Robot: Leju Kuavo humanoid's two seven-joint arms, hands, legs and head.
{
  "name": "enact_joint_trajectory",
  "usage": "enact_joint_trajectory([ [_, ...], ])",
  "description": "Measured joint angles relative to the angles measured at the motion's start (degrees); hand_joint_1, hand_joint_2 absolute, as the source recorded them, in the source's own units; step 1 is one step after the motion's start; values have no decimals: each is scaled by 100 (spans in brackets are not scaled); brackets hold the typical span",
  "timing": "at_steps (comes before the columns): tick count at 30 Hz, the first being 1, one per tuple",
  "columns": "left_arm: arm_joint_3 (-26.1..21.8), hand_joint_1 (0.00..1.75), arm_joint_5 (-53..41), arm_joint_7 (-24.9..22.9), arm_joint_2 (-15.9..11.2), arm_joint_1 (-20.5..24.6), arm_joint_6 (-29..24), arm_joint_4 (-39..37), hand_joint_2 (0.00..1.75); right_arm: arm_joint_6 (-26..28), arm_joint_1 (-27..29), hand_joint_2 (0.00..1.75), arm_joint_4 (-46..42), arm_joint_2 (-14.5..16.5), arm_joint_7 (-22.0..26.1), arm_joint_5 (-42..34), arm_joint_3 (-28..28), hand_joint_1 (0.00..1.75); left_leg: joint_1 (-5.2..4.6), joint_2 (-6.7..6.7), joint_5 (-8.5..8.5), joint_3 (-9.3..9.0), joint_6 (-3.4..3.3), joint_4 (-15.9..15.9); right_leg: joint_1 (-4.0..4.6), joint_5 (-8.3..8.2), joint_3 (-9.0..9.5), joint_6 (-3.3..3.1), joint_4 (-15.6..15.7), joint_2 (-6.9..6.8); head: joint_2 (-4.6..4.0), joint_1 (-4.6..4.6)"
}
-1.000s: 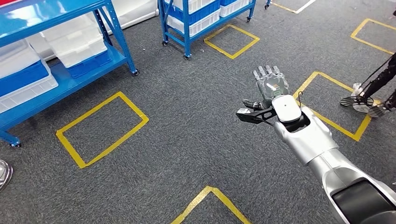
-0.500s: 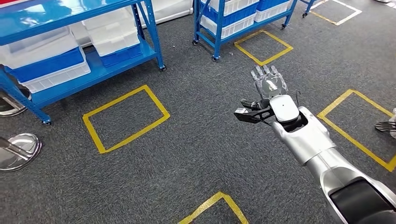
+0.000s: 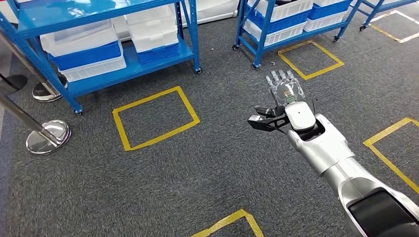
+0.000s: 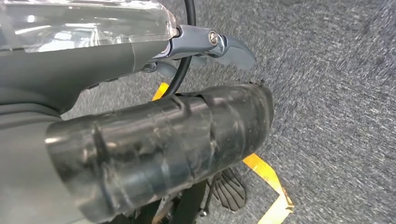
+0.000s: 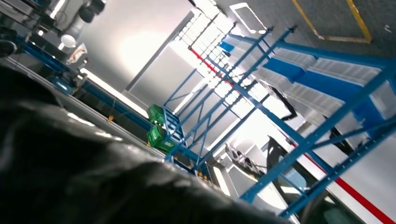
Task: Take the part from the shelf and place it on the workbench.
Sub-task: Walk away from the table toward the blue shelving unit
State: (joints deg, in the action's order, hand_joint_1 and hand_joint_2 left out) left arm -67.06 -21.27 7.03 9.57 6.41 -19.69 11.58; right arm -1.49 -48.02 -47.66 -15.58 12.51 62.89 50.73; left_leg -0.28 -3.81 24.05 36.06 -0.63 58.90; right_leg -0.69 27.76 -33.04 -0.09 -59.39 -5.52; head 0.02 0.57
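Matt grey carpet [image 3: 207, 168], glossy blue-painted metal shelves [image 3: 99, 15], white and blue plastic bins [image 3: 84, 47], polished steel post base [image 3: 48, 137].

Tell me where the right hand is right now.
In the head view, the right hand is held out right of centre over the grey carpet, near the yellow floor square.

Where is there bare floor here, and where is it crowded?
Open carpet lies between the yellow tape rectangle and the right hand, which holds nothing. It is crowded along the blue shelves stacked with bins, and by the metal post base.
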Motion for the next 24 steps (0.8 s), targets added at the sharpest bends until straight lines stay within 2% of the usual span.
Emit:
enact_joint_trajectory([
  [2,-4,0,-5,4,0,-1,-1,0,0,7,-3,0,8,17,-1,7,0,0,-16,125,-7,-13,-66,-40,4,24,36,54,20,-109,-1,-4],
  [3,-6,0,-12,5,1,-8,-3,0,0,9,-4,0,10,31,-1,8,1,0,-10,187,-20,-35,-101,-72,-10,60,43,81,-4,-65,-1,-5],
  [4,-8,0,-19,7,1,-10,-5,0,0,14,-8,0,13,40,0,9,1,0,1,242,-36,-59,-140,-104,-27,141,7,101,-110,57,-1,-5],
  [6,-10,0,-30,13,2,-4,-10,0,0,24,-8,0,26,41,-1,12,2,0,19,355,-54,-91,-203,-141,-54,438,-252,116,-663,395,-1,-8],
  [7,-11,0,-31,18,2,2,-11,0,0,27,0,0,38,35,-1,14,2,0,18,422,-52,-92,-223,-137,-56,613,-467,116,-1072,495,-1,-9],
  [8,-11,0,-32,24,2,6,-11,0,0,27,17,0,53,29,-1,16,3,0,14,498,-48,-92,-233,-129,-54,727,-673,117,-1434,534,-1,-10],
  [9,-11,0,-32,28,2,5,-11,0,0,27,37,0,68,26,-1,19,3,0,10,578,-41,-94,-237,-116,-55,742,-816,119,-1649,548,-1,-10],
  [10,-11,0,-33,31,2,4,-11,0,0,28,52,0,81,24,-1,20,4,0,7,657,-30,-94,-237,-94,-58,637,-858,118,-1645,554,-1,-9],
  [11,-11,0,-33,33,2,4,-11,0,0,29,57,0,91,24,-1,21,4,0,8,730,-14,-95,-232,-67,-62,438,-797,115,-1433,568,-1,-9],
  [12,-13,0,-34,34,3,2,-11,0,0,31,50,0,100,24,-1,23,4,0,10,800,9,-95,-218,-33,-70,190,-653,109,-1061,616,-1,-10],
  [13,-14,0,-37,36,5,-1,-12,0,0,34,35,0,109,24,-1,27,5,0,8,865,33,-82,-196,4,-77,18,-501,100,-691,734,-1,-9],
  [15,-17,0,-43,39,11,-1,-18,0,0,45,14,0,126,22,1,40,9,0,23,978,58,-35,-136,61,-80,-118,-298,82,-221,934,-1,-7],
  [16,-18,0,-46,42,13,-3,-22,0,0,49,11,0,134,21,2,48,10,0,38,1035,52,-7,-99,61,-69,-89,-271,68,-169,977,-1,-7],
  [17,-19,0,-48,45,13,-7,-26,0,0,52,11,0,139,22,3,53,11,0,51,1096,38,11,-63,52,-65,-97,-257,46,-143,928,0,-7],
  [18,-21,0,-48,51,12,-15,-32,0,0,53,10,0,144,35,3,57,11,0,59,1099,37,23,-32,47,-67,-109,-238,15,-117,866,0,-7],
  [19,-22,0,-50,55,13,-21,-40,0,0,56,6,0,146,50,4,59,11,0,49,1014,69,45,-7,91,-76,-121,-213,-20,-82,809,-1,-2],
  [20,-23,0,-55,59,13,-19,-49,0,0,62,2,0,147,63,10,58,11,0,40,872,153,107,15,229,-84,-134,-186,-57,-45,746,-1,3],
  [22,-24,0,-78,64,15,-8,-66,0,0,92,7,0,149,70,44,38,11,0,43,547,464,399,49,847,-62,-131,-151,-107,-10,623,-1,12],
  [23,-24,0,-89,66,15,-4,-71,0,0,109,16,0,151,68,69,24,11,0,57,475,618,589,65,1221,-47,-124,-147,-123,-10,554,-1,12],
  [24,-24,0,-98,67,15,-4,-73,0,0,126,30,0,153,66,92,8,11,0,68,439,701,733,76,1500,-36,-115,-145,-130,-12,495,-1,13],
])
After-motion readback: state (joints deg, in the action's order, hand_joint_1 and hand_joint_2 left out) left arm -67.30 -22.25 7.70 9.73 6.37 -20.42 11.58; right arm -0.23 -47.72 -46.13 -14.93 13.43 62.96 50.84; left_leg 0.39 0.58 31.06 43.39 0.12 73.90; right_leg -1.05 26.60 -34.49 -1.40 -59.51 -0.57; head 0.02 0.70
